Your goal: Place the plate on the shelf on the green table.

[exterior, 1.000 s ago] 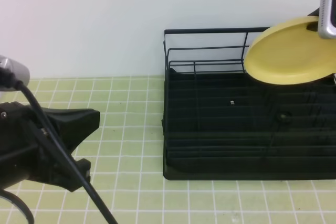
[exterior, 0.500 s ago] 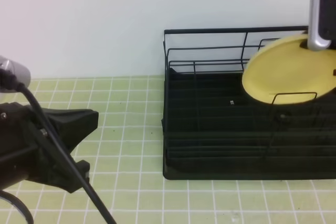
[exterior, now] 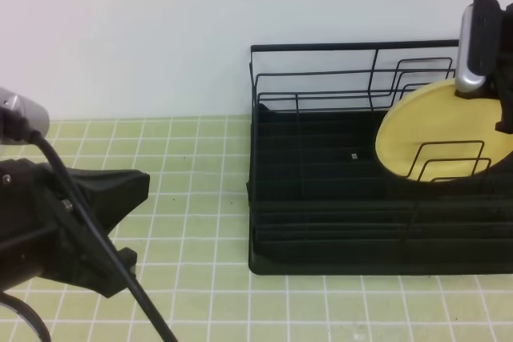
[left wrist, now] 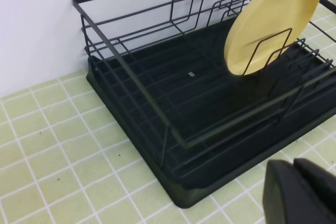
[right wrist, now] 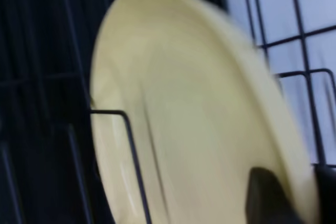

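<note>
The pale-yellow plate stands tilted on edge among the wire dividers at the right end of the black wire shelf. A divider loop crosses in front of it. My right gripper is shut on the plate's upper rim. The plate and the shelf also show in the left wrist view. In the right wrist view a dark fingertip presses on the plate. My left gripper hangs empty over the green table, far left of the shelf, with its fingers together.
A white wall rises behind the shelf and table. The left arm's black cable runs down across the lower left. The shelf's tall back rails stand behind the plate.
My right gripper has come down and slightly left with the plate, taking it from above the back rails to down among the dividers. The left arm has not moved.
</note>
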